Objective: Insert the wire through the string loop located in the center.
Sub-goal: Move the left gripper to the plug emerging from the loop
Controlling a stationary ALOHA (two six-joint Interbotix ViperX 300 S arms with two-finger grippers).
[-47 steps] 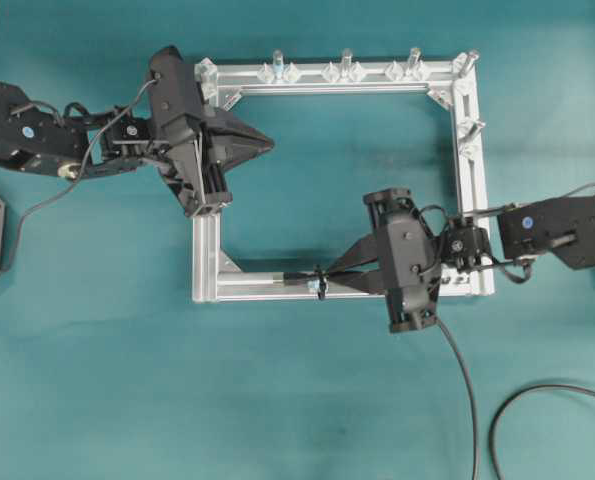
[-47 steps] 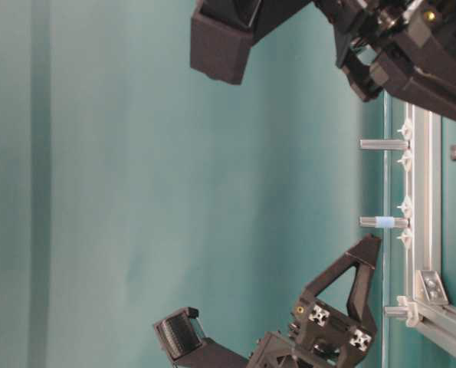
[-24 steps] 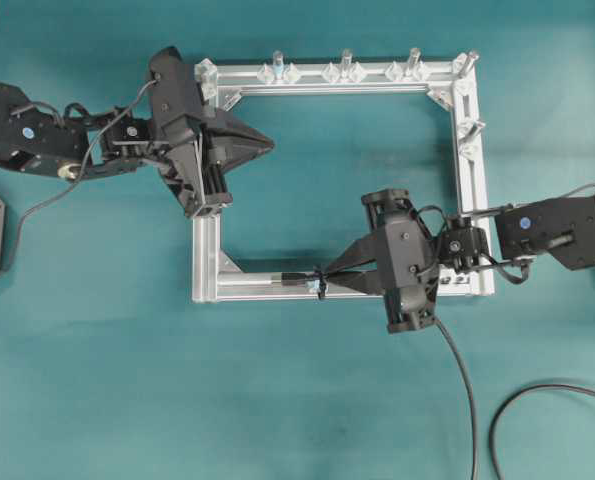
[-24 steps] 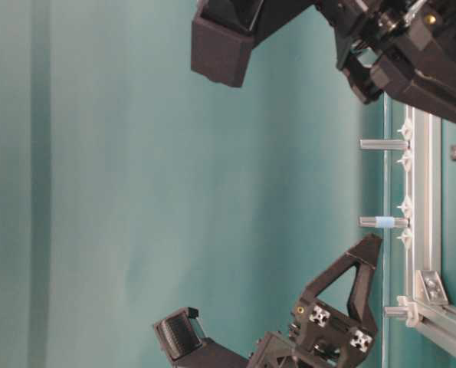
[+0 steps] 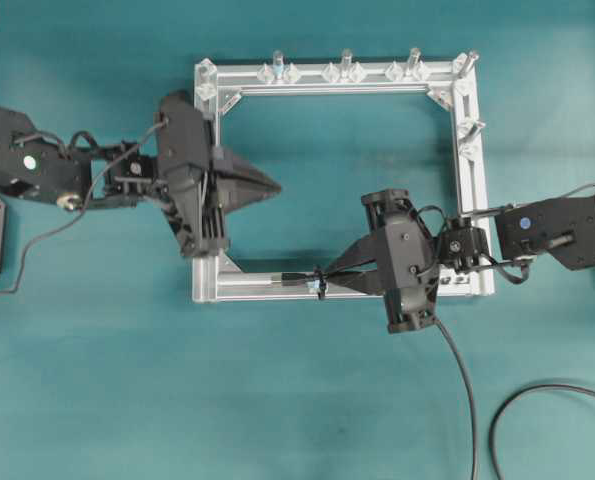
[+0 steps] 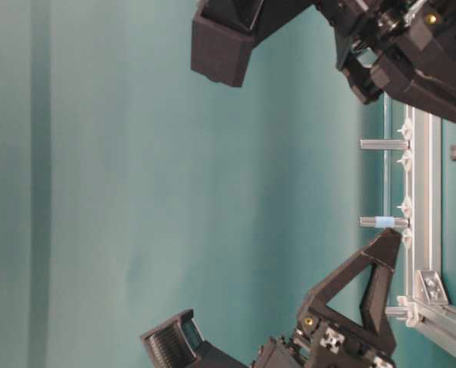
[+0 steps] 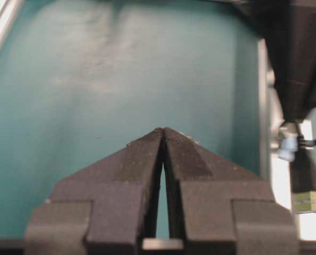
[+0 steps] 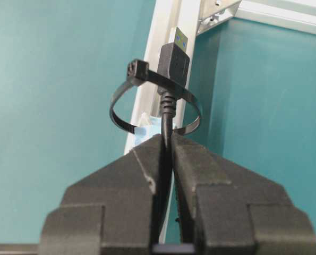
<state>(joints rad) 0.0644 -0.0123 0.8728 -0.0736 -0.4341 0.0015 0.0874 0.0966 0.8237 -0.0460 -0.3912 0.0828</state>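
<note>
- The wire [image 8: 167,114] is being pinched between the closed jaws of the right gripper [image 8: 167,142], its black plug [image 8: 174,58] poking up past the string loop [image 8: 147,101] toward twelve o'clock in the right wrist view; the plug's yellowish tip is pointing along the pale bar behind it.
- The teal table [image 5: 307,400] is filling the overhead view, with the rest of the wire trailing off from the right gripper's body toward five o'clock and curling at the lower right.
- The silver frame [image 5: 472,200] is lying flat in the middle of the table, clear pegs [image 5: 346,62] standing along its twelve o'clock bar.
- The left arm [image 5: 37,175] is reaching in from nine o'clock, the right arm [image 5: 562,230] from three o'clock.
- The left gripper [image 5: 273,184] is hanging over the frame's open interior near its nine o'clock side, jaws pressed together at the tips and carrying nothing; the left wrist view is showing mostly teal surface beyond them.
- The right gripper [image 5: 327,280] is sitting over the six o'clock bar, tips just beside the loop.
- The string loop [image 5: 320,283] is standing on the six o'clock bar near its middle, with a small pale-blue tag [image 8: 150,127] showing just under it; the plug is sitting inside the ring.
</note>
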